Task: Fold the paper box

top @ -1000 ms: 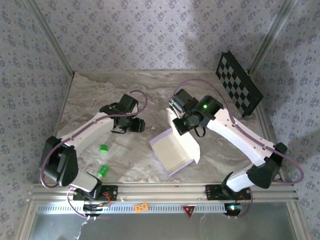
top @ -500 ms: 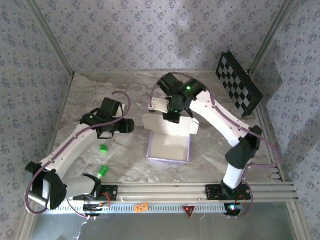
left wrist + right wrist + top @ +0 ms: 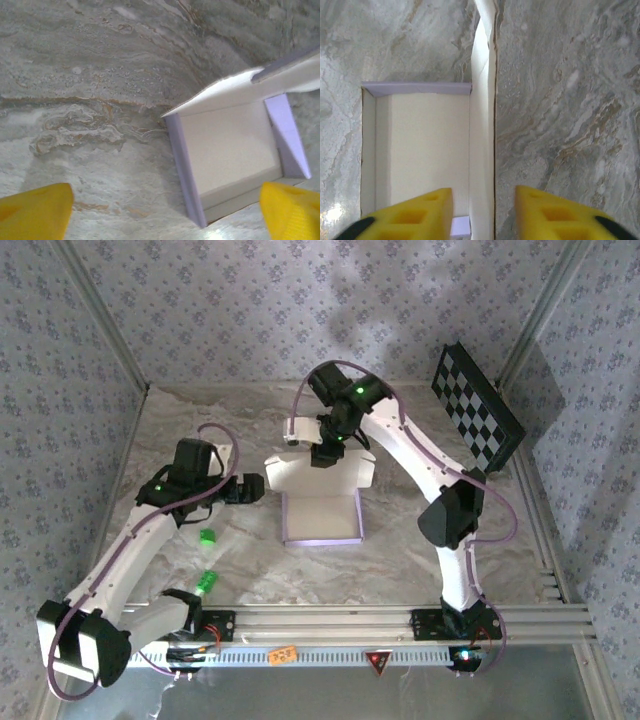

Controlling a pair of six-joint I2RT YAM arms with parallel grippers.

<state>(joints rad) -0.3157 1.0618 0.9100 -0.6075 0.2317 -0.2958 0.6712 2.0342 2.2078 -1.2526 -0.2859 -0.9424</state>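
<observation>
1. The marbled grey-and-tan desk [image 3: 90, 75] fills the upper and left part of the view.
2. The paper box [image 3: 230, 150] lies at the right, its cream-white inside facing up.
3. Low lavender walls [image 3: 182, 160] stand along its left and right sides.
4. A cream flap [image 3: 235, 92] rises tilted over its far edge.
5. The left tool [image 3: 162, 215] gapes wide, with its yellow fingers [image 3: 35, 207] in the two bottom corners.
6. The right-hand finger overlaps the box's near corner; contact cannot be told.
</observation>
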